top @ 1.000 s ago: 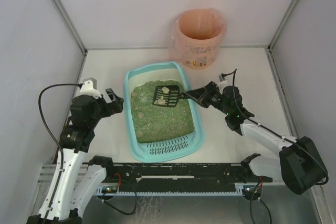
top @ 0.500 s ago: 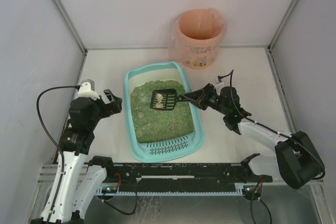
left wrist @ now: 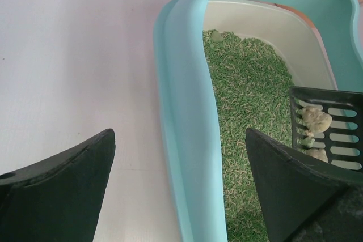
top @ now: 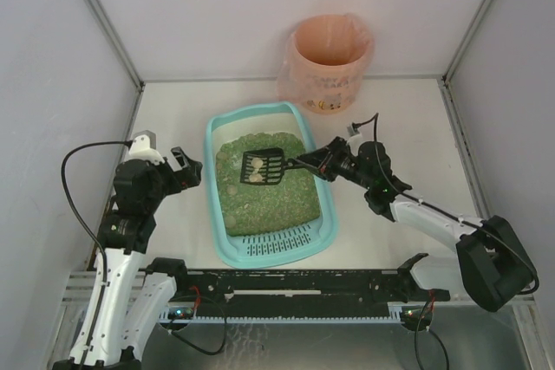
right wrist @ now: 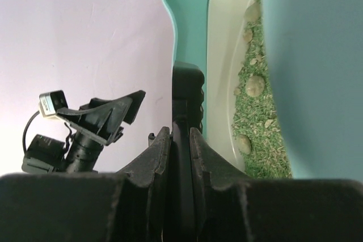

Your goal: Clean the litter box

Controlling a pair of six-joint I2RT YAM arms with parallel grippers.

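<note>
Plastic of the litter box (top: 211, 171) looks stiff and smooth, so the tray itself should be light. The bed of green litter (top: 260, 201) adds weight, though, and as loose grain it would slide and spill if the tray tipped. If the tray needs steadying, the rolled rim along a long side looks like the best hold. The box lies at the middle of the table (top: 408, 127) with its slotted grate end at 6 o'clock. The right gripper (top: 314, 160), at 3 o'clock of the box, is clamped on the thin handle of the black scoop (top: 263, 167), whose slotted head sits over the litter toward 12 o'clock. The scoop seems rigid and light, but its pale clumps (left wrist: 316, 122) look crumbly and free to roll, so I judge it must travel level. The left gripper (top: 189, 165), at 9 o'clock just beside the box, has its fingers spread wide with nothing between them. By count there is one litter box, one scoop, one pink-bagged bin (top: 328, 62) at about 1 o'clock of the box, two or three clumps on the scoop, and several more pale lumps lying in the litter.
</note>
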